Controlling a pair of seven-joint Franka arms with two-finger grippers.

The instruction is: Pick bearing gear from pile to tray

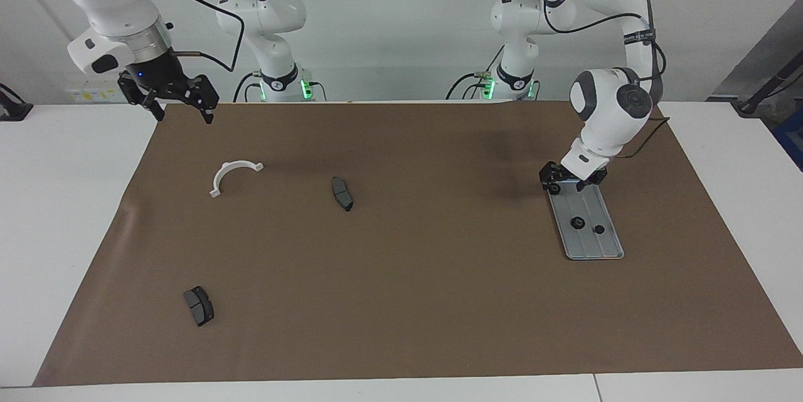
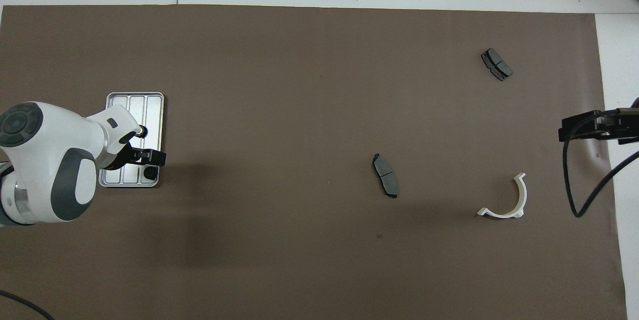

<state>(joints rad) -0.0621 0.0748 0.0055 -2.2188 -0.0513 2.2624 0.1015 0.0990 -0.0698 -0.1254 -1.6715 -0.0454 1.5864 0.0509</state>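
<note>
The silver grooved tray (image 1: 605, 245) lies on the brown mat at the left arm's end of the table; it also shows in the overhead view (image 2: 150, 103). Two black gears (image 1: 577, 222) (image 1: 599, 229) lie on it, and a third gear (image 1: 554, 189) lies at the tray's corner nearest the robots, also seen from overhead (image 2: 149, 174). My left gripper (image 1: 572, 181) is low over that end of the tray, open, one finger just above the third gear. My right gripper (image 1: 182, 100) is open and empty, raised over the mat's edge at the right arm's end.
What is left of the pile lies scattered toward the right arm's end: a white curved bracket (image 1: 233, 173), a dark grey brake pad (image 1: 342, 193) near the middle, and a second brake pad (image 1: 199, 305) farthest from the robots.
</note>
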